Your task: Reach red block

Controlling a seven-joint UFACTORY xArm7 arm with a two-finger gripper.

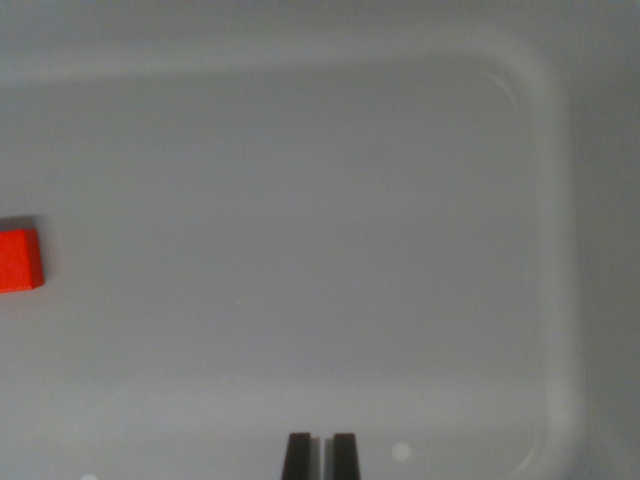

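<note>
Wrist view crops the red block (20, 261) (left edge); pincer (321, 456) open.

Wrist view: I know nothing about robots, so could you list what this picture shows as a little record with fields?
surface: white tray with a raised rim and rounded corner
red block: at the wrist view's left edge, partly cut off, lying on the tray floor
tool: two dark fingertips at the bottom edge, open, with a gap between them
tool contents: nothing
contact: tool and block well apart
block direction: toward the wrist view's left of the tool
</note>
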